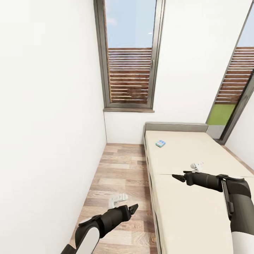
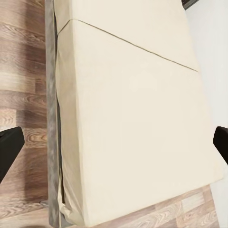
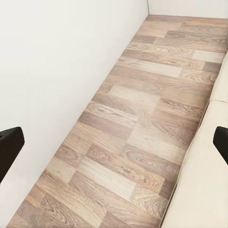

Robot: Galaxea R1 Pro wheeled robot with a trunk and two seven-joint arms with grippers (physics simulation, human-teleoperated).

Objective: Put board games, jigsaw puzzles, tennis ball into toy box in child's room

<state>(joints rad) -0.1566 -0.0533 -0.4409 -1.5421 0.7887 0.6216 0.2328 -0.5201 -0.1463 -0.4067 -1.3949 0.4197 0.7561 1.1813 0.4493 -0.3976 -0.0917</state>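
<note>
Approaching bed (image 1: 197, 197) for board game (image 1: 160, 143) near headboard; both grippers wide open, empty. Advise rolling closer, then lowering right gripper (image 1: 178, 177) squarely over box.

1. A bed (image 1: 190, 183) with a cream mattress runs along the right.
2. A small blue box (image 1: 160, 143) lies near its headboard.
3. The left gripper (image 1: 133, 209) hangs over wooden floor (image 1: 116, 169); the right gripper (image 1: 178, 177) over the mattress.
4. A tall window (image 1: 129, 53) is ahead.
</note>
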